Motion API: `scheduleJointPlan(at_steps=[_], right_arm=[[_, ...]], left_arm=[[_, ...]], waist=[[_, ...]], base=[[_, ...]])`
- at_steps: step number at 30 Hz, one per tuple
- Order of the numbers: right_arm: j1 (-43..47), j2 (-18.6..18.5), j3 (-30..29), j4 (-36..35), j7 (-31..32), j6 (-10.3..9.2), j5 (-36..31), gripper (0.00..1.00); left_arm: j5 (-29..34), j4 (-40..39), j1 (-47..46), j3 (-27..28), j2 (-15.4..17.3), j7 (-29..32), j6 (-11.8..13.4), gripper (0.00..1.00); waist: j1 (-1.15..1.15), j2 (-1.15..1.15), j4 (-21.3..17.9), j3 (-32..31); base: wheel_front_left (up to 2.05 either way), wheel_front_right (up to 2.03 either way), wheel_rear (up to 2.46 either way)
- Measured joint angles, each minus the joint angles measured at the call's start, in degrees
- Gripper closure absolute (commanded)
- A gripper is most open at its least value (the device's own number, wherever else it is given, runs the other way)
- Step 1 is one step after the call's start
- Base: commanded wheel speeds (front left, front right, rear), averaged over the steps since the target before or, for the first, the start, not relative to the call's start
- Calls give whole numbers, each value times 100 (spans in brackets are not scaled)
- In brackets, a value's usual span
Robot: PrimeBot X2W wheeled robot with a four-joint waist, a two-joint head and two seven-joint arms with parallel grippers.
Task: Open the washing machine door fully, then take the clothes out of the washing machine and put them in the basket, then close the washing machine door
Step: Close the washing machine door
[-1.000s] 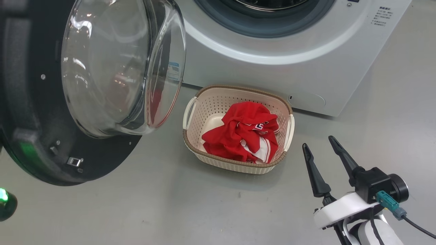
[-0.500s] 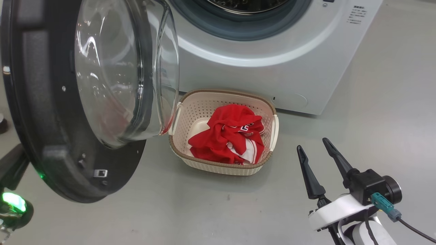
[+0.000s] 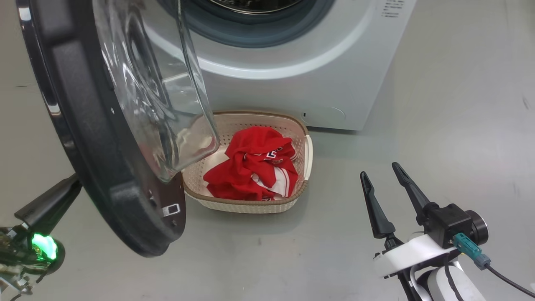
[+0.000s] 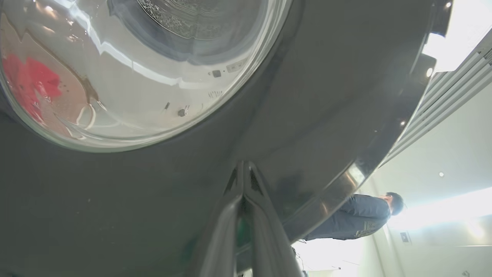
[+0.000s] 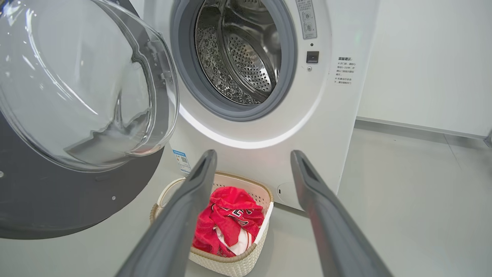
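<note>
Head view: clothes in basket, left of splayed, empty right gripper; left wrist view: left gripper pinched shut, tips seemingly touching door outer rim; right wrist view: drum seemingly bare beyond the fingers; step judged door-closing, calling for steady push till latched.

The washing machine is showing white, with a grey seal. The washing machine door is showing glossy black around clear glass. The clothes are showing red with white stripes; the basket, perforated cream, brown-rimmed.
</note>
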Motion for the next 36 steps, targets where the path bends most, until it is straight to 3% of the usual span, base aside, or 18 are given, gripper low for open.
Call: scheduleJointPlan(at_steps=[17,36], right_arm=[[-225,126,41,76,-110,-2,73,0],[-542,189,125,181,-214,-1,309,0]], left_arm=[[41,-825,-19,-264,10,176,-9,100],[297,-1192,-660,-517,30,33,463,100]], waist=[[0,0,-916,344],[0,0,-1907,916]], base=[[0,0,0],[0,0,0]])
